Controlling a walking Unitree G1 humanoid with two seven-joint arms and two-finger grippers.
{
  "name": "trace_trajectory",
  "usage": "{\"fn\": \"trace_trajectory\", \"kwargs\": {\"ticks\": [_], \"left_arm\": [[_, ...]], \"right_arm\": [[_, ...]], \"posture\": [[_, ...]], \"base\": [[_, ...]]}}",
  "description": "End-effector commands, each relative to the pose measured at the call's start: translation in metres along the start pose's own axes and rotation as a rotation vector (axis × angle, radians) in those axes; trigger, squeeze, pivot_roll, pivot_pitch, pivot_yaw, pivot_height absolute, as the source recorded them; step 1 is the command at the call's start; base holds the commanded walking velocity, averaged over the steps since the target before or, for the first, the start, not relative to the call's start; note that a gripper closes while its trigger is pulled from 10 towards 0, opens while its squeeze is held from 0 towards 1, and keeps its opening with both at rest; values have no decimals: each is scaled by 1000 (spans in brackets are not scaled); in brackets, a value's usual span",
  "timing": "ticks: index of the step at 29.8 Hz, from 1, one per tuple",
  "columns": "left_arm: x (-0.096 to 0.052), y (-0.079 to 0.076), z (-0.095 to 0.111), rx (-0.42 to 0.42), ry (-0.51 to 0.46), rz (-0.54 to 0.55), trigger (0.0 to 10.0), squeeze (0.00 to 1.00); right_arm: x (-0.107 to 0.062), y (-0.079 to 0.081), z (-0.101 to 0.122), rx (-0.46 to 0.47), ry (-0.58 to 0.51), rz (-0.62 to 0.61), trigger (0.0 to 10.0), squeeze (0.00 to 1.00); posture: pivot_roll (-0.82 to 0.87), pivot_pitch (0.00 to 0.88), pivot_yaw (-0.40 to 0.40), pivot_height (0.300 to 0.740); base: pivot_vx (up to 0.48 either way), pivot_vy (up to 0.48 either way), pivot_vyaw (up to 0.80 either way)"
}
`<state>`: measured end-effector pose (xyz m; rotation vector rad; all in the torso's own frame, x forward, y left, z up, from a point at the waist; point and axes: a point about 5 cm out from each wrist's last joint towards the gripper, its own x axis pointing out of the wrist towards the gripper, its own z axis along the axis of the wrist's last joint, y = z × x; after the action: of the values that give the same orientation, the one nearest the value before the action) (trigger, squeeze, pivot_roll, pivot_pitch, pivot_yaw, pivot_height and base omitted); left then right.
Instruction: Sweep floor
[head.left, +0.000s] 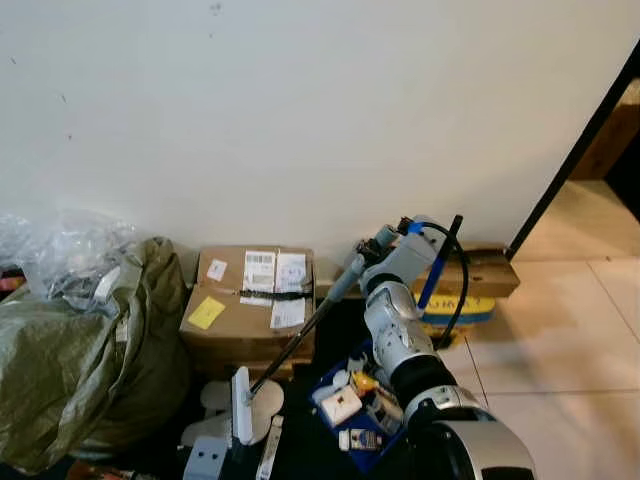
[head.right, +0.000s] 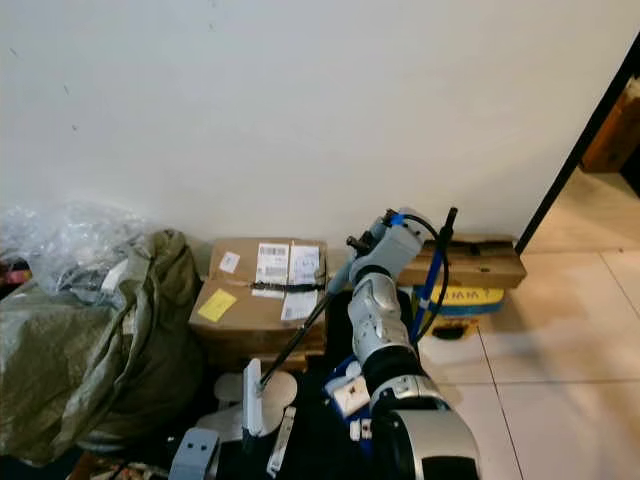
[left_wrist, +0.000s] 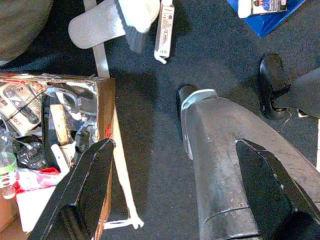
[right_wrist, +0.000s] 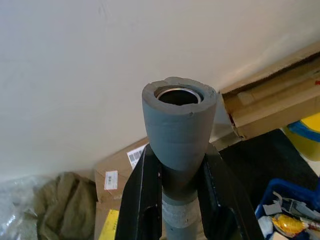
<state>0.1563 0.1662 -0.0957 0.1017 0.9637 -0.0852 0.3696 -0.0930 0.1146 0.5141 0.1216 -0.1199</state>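
Grey foam-capped broom handle (right_wrist: 177, 150) is clamped in my right tool (right_wrist: 175, 200), its white head (head.left: 243, 405) down on the dark floor (left_wrist: 210, 65) before the cardboard box (head.left: 250, 300), left tool (left_wrist: 175, 190) spread apart and idle; sweeping is under way, I judge, and next calls for a drag stroke clear of clutter.

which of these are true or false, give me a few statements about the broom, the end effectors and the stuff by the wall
1. The right end effector is shut on the broom handle. True.
2. The broom head rests on pale tile. False: it sits over the dark floor by a white round object.
3. The cardboard box stands against the wall. True.
4. The left end effector grips the broom. False: its fingers are open, over the dark floor.
5. The blue tray is empty. False: it holds small items.
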Motion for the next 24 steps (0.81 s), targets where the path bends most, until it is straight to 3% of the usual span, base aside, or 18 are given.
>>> {"fn": "trace_trajectory", "kwargs": {"ticks": [1, 6, 9, 15, 17, 20, 21, 24], "left_arm": [[-4, 6, -16, 22, 53, 8, 10000, 0], [-4, 7, -15, 28, 48, 7, 10000, 0], [-4, 7, -15, 28, 48, 7, 10000, 0], [-3, 7, -12, 30, 44, 3, 10000, 0], [-2, 6, -9, 29, 39, 0, 10000, 0], [-2, 6, -8, 29, 38, -1, 10000, 0], [-1, 6, -6, 28, 34, -1, 10000, 0], [-1, 5, -5, 27, 31, 0, 10000, 0]], "right_arm": [[-48, 49, -82, 144, 234, 63, 10000, 0], [-48, 34, -91, 15, 280, 33, 10000, 0], [-48, 34, -91, 15, 280, 33, 10000, 0], [-46, 19, -91, -87, 274, 21, 10000, 0], [-41, 7, -84, -195, 237, 36, 10000, 0], [-39, 4, -81, -226, 225, 43, 10000, 0], [-35, -2, -74, -322, 197, 63, 10000, 0], [-31, -7, -68, -395, 176, 82, 10000, 0]], "posture": [[46, 212, 42, 740], [38, 207, 44, 740], [38, 207, 44, 740], [17, 184, 41, 740], [8, 169, 38, 740], [8, 167, 38, 740], [0, 149, 33, 740], [-2, 141, 31, 740]], "base": [[0, 0, 0], [0, 0, 0], [0, 0, 0], [0, 0, 0], [0, 0, 0], [0, 0, 0], [0, 0, 0], [0, 0, 0]]}}
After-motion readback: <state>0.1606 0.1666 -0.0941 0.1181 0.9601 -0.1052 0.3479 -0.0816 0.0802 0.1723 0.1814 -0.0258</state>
